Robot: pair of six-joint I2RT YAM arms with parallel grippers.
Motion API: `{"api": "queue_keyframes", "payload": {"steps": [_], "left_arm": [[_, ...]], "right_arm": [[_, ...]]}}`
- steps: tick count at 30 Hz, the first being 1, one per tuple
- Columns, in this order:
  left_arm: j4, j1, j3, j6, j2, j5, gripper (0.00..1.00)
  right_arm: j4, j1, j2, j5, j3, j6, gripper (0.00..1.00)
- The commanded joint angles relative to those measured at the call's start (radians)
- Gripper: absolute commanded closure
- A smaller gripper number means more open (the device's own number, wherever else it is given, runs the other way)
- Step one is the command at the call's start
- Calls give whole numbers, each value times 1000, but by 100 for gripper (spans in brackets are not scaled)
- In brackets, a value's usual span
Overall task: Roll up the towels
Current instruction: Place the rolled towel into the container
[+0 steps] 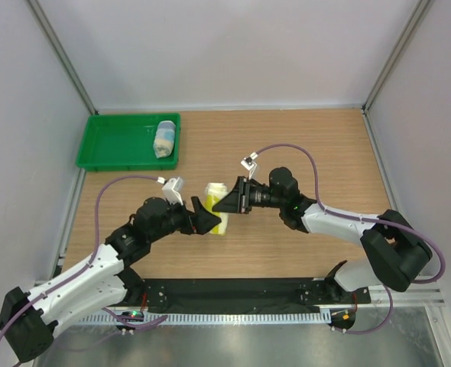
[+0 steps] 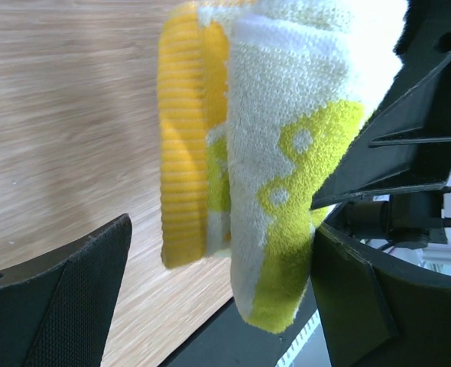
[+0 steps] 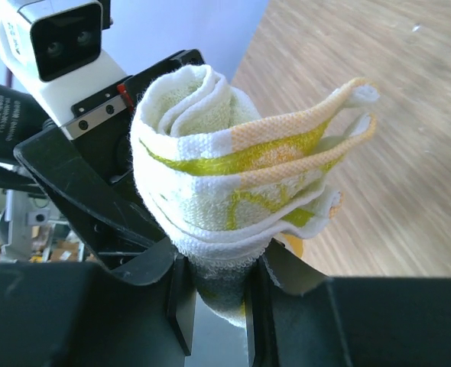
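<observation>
**At Mid-Table, Right Gripper Clamps a Rolled Towel as the Left Stands Open**

Over the middle of the light wooden table, the two black arms meet nose to nose around the rolled yellow-green and white terry towel with an orange ribbed edge. The right gripper pinches the roll near one end, its two fingers pressed into the cloth from either side, as the right wrist view shows. Above those fingers the towel bulges out in loose coils, its orange-edged corner flaring sideways, away from the roll.

The left gripper faces it from the other side with its jaws spread wide. In the left wrist view the towel hangs between the left gripper's fingers; one finger stands well apart from the cloth, and whether the other touches it cannot be told. The roll appears lifted off the wood, though the overhead view does not settle that.

At the far left corner, a shallow green plastic tray holds the second towel, a light blue and white patterned cloth, rolled and lying against the tray's right wall.
</observation>
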Motion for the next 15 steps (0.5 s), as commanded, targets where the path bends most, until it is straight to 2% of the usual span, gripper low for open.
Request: {"api": "queue_keyframes", "payload": {"steps": [1, 4, 7, 10, 14, 15], "left_arm": [[64, 5, -17, 18, -25, 30, 8], [79, 5, -25, 11, -55, 39, 9], [65, 7, -20, 11, -77, 30, 20], [35, 7, -15, 16, -91, 24, 35], [-7, 10, -12, 18, -114, 15, 72], [-27, 8, -5, 19, -120, -6, 76]], "right_arm": [[140, 5, -16, -118, 50, 97, 77], [280, 4, 31, -180, 50, 195, 77], [403, 5, 58, -203, 39, 282, 77], [495, 6, 84, -206, 33, 356, 76], [507, 6, 92, -200, 35, 367, 76], [465, 4, 89, -198, 36, 336, 76]]}}
